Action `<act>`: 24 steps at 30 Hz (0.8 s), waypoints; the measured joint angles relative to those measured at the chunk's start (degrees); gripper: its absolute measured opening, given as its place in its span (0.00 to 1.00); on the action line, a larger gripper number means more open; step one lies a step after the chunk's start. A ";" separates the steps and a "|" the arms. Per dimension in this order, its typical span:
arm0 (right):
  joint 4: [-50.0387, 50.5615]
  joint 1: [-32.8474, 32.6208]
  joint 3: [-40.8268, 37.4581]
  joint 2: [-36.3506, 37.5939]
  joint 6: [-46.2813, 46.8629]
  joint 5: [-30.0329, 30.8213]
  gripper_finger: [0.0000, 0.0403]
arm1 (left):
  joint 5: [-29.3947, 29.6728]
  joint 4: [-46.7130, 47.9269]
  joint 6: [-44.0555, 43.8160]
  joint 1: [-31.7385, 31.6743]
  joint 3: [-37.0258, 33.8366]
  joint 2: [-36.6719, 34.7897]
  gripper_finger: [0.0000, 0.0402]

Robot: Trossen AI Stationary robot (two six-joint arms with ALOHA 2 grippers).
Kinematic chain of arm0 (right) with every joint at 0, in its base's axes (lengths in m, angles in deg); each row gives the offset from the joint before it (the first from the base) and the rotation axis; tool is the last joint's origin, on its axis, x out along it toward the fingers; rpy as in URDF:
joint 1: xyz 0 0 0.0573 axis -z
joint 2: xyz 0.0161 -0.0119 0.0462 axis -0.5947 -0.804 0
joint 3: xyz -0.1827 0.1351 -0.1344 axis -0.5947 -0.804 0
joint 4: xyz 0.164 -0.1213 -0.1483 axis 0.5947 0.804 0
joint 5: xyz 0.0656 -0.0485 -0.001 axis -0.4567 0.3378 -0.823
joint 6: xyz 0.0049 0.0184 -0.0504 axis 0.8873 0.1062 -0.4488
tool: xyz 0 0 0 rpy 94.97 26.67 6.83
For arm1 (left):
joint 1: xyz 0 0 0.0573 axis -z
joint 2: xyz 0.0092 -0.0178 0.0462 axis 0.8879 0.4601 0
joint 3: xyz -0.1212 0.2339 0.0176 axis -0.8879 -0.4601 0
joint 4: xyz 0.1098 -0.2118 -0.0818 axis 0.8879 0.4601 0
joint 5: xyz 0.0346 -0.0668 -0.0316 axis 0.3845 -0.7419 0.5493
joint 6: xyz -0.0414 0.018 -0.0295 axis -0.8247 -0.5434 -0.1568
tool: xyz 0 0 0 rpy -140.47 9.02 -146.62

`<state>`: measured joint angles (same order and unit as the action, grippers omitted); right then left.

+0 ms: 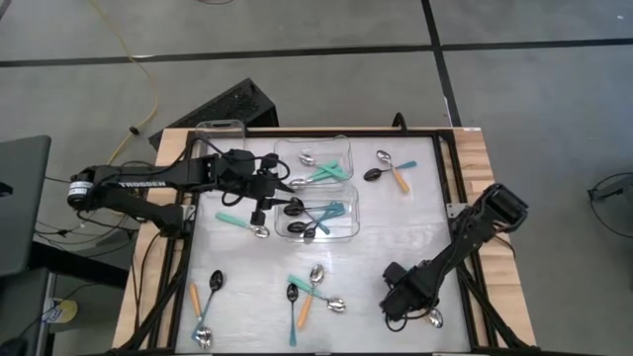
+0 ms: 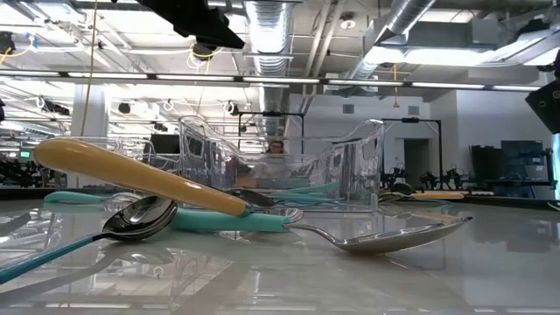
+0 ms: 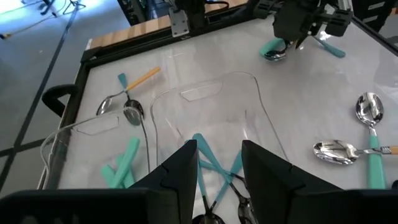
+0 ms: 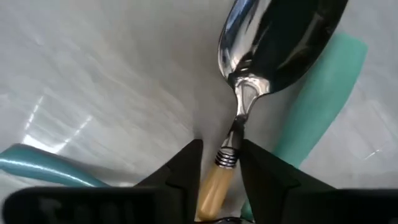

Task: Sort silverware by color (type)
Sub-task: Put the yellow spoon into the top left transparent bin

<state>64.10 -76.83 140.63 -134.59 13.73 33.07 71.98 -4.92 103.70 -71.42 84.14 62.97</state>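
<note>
Orange plastic lies in the gap between my right gripper's (image 4: 219,163) closing fingers: an orange-handled spoon with a shiny silver bowl (image 4: 249,106), its handle not yet pinched at the ringed collar, bowl pointing ahead. Just beside it lies a teal spoon handle (image 4: 320,99). Farther off, my left gripper (image 3: 219,163) hangs part-open and empty over a clear plastic tub (image 3: 261,118) holding teal-handled spoons (image 3: 211,163).

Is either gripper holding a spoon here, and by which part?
The right gripper is closing on an orange-handled spoon at the top of its handle, near the neck, but does not hold it yet. The left gripper holds nothing.
</note>
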 joint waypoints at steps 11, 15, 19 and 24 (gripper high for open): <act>1.68 2.49 1.24 0.49 -5.49 10.12 0.14 | 2.25 0.66 -1.01 0.00 0.00 0.00 0.28; 5.64 3.41 2.30 3.31 -6.26 24.90 0.14 | 3.16 0.58 -1.16 -0.02 0.13 -1.54 0.28; 5.01 2.37 2.60 9.27 -6.39 36.43 0.14 | 0.26 1.77 -1.91 -0.02 -0.17 -3.77 0.28; -0.77 1.57 2.59 15.53 -11.79 60.28 0.14 | -10.58 -9.04 -7.83 0.21 -4.63 -4.85 0.27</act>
<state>63.32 -75.26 143.22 -119.06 1.94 93.35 61.41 -13.96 95.88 -71.22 79.51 58.11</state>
